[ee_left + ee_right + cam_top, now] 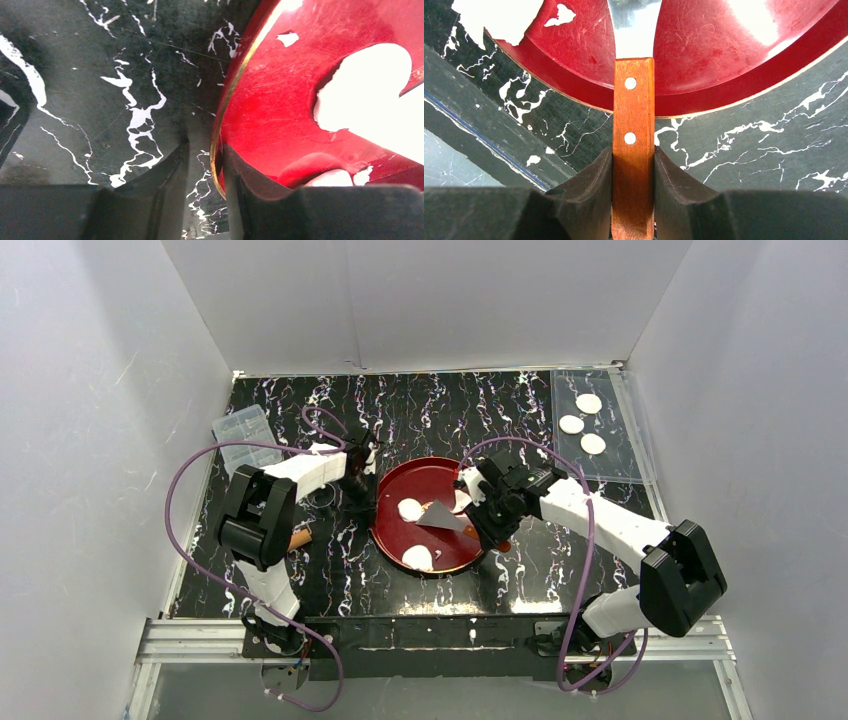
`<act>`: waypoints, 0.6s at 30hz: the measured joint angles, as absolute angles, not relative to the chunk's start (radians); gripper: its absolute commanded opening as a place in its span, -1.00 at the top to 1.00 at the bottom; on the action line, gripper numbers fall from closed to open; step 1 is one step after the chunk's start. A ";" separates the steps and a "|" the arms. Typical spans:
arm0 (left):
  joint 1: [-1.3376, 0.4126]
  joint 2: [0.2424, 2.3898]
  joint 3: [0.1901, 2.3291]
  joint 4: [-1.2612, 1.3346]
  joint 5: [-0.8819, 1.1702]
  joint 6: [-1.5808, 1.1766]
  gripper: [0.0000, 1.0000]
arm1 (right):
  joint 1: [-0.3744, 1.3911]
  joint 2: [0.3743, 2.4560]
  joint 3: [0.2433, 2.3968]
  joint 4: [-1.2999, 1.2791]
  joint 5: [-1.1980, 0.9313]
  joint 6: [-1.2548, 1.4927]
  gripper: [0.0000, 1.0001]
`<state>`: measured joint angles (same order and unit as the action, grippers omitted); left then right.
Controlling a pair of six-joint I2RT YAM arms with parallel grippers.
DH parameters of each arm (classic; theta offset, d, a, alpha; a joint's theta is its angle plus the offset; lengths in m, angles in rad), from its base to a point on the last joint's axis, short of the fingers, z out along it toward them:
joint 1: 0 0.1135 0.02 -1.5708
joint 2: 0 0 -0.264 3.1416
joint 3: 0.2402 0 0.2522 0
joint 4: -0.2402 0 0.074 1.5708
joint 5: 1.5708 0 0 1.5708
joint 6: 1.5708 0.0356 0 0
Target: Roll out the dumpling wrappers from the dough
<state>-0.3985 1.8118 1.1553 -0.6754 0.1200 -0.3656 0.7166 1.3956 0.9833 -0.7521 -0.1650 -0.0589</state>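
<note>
Over on the left a clear plastic box (pixel 243 436) sits on the black marbled bench (pixel 420 410). Just below it a brown stub (pixel 300 537) pokes out from under the left arm (pixel 262 510); the rest of it is covered, so I can't say what it is. The left jaws straddle the gold rim of the red plate (pixel 432 472), one finger outside on the bench side and one over the red. They stand slightly apart, with a strip of bench showing between the outer finger and the rim, so they are not clamped on it. The dough (pixel 410 508) lies on the plate as ragged, matte white patches, one toward the middle, one by the near rim, and a third half lost behind the right arm (pixel 600 520). Close up its outline is torn and lobed, with small crumbs around it, and the frame edge cuts it off. The scraper (pixel 633 115) reaches in over the plate, its steel blade cropped in the wrist view. The right jaws are closed tight on its riveted wooden handle, whose lower end sticks out past the fingers. Far right, on a clear sheet (pixel 625 430) at the back corner, the dumpling wrappers (pixel 571 424) rest as three neat white rounds, apart from each other.
</note>
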 measured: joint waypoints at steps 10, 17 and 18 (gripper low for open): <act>-0.402 1.811 1.152 -0.660 0.124 -0.378 0.90 | 0.729 1.397 0.983 -0.719 -0.149 -0.030 0.97; -0.400 1.811 1.152 -0.652 0.135 -0.385 1.00 | 0.734 1.419 0.983 -0.674 -0.146 -0.011 0.97; -0.400 1.812 1.152 -0.652 0.135 -0.385 1.00 | 0.734 1.424 0.983 -0.668 -0.146 -0.006 0.97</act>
<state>-0.3996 1.8118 1.1519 -0.6518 0.1349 -0.3855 0.7338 1.4239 0.9829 -0.6678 -0.1463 -0.0059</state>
